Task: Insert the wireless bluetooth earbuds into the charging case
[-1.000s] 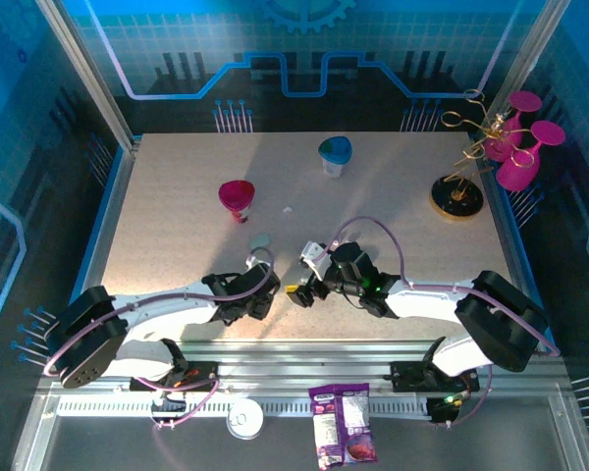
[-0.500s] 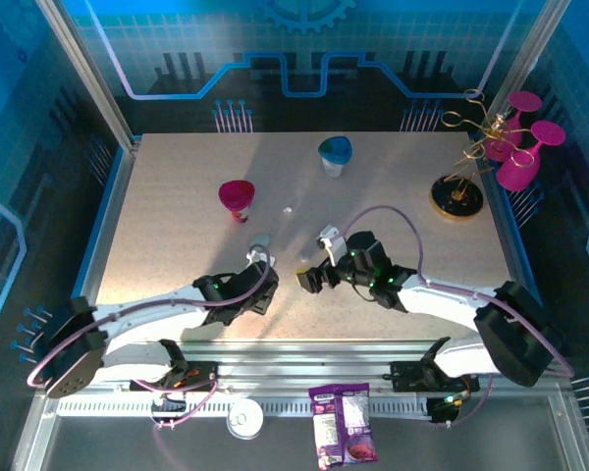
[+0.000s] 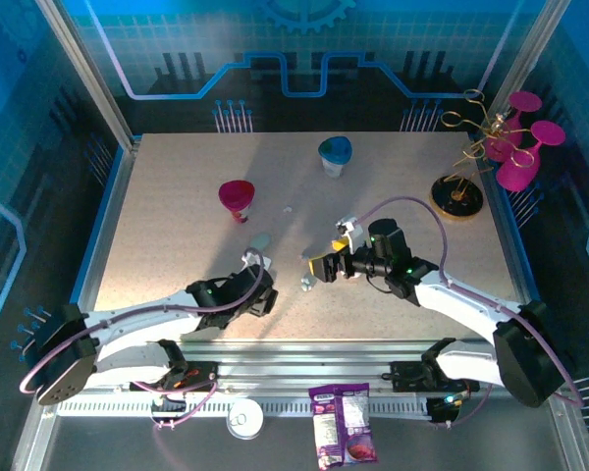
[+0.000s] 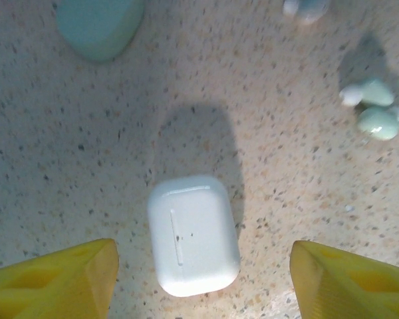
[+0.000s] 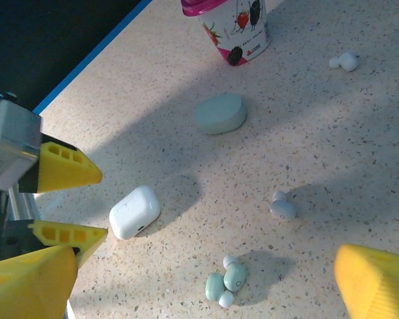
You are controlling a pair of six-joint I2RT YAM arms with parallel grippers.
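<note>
Wireless bluetooth earbuds (image 5: 225, 282): glossy pale-green nubs on speckled tabletop (image 5: 359, 133)

Landmark: charging case (image 4: 193, 236), flat on the counter (image 4: 266, 173). Second case (image 4: 96, 26) lies behind it. Earbud pair (image 4: 378, 119) sits to its right, the two touching. Single earbud (image 5: 282, 207) lies right and farther behind. Cup (image 5: 236, 26) stands well behind, past the second case.

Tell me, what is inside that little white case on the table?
Nothing inside can be seen: the white case lies shut, so its lid covers the interior. Two pale green earbuds lie loose on the table, apart from it.
</note>
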